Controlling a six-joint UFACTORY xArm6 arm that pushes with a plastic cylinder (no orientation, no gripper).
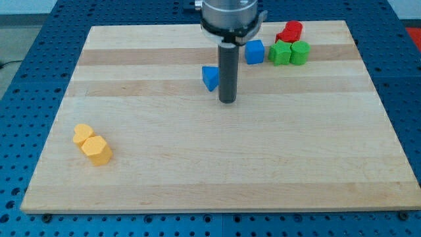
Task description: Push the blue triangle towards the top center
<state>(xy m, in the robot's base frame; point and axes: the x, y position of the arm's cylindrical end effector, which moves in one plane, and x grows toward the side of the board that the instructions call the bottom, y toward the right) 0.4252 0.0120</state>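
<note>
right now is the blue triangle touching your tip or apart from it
Cannot tell: the blue triangle sits right against the rod's left side, just above my tip, with no visible gap.

One camera looks down at a slant from the near edge, showing the whole board (217, 164).

Blue cube (254, 51), two green blocks (281, 52) (299, 52), red block (289, 31) cluster top right; two yellow blocks (83, 135) (97, 150) touch lower left on the board (263, 158).
</note>
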